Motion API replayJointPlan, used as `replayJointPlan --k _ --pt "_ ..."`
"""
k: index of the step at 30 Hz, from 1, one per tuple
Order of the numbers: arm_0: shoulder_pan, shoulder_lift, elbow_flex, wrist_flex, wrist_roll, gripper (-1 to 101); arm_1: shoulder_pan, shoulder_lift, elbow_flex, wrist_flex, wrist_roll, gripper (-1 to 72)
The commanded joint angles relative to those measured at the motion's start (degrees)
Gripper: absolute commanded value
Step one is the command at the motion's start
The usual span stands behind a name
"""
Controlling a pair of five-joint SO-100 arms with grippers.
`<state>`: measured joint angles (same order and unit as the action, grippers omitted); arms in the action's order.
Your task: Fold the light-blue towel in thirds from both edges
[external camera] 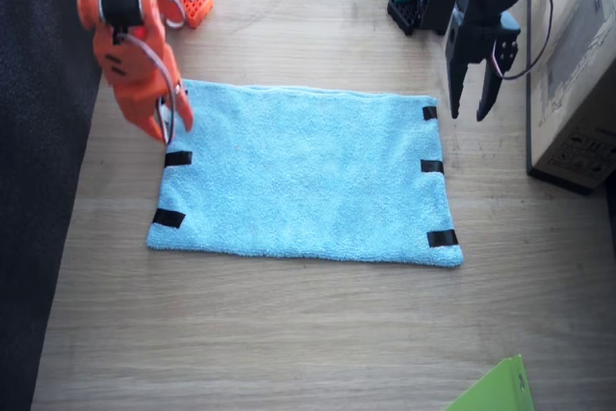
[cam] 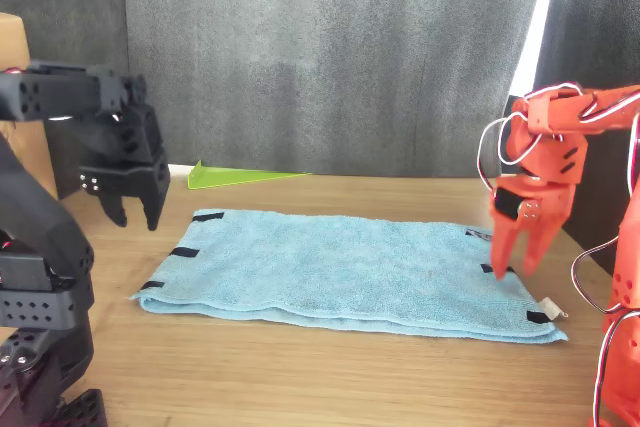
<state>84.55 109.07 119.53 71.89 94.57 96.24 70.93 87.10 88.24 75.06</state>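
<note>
Gripping each taped edge cleanly is required. The light-blue towel [external camera: 303, 172] lies flat and unfolded at the table's [external camera: 289, 334] centre. The right gripper [external camera: 166, 124] is lowered to one short side, the left gripper [external camera: 469, 103] held above the other, fingers apart on both.

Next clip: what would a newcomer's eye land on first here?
The light-blue towel lies spread flat mid-table, black tape strips marking both short sides. The orange right arm's pincer hangs at one short side, and the black left arm's pincer hovers open above the opposite one. A lime-green sheet corner pokes in at the table's edge.
</note>
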Motion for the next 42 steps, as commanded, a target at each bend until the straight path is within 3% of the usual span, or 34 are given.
replayJointPlan --k 1,14,29,42 --pt "1.1 2.8 1.2 0.7 1.5 22 0.6 1.1 -1.5 0.9 0.8 23.8" --pt "1.2 5.5 3.3 0.7 1.7 22 -2.6 -1.1 -1.5 -0.2 -1.2 24.2" --pt "0.8 7.2 4.1 1.8 1.9 22 -1.1 -4.8 -1.5 -1.1 -1.2 23.8" --pt "-1.7 -3.3 -1.2 1.8 1.5 22 0.0 -5.9 -1.5 -1.8 -1.0 23.8"
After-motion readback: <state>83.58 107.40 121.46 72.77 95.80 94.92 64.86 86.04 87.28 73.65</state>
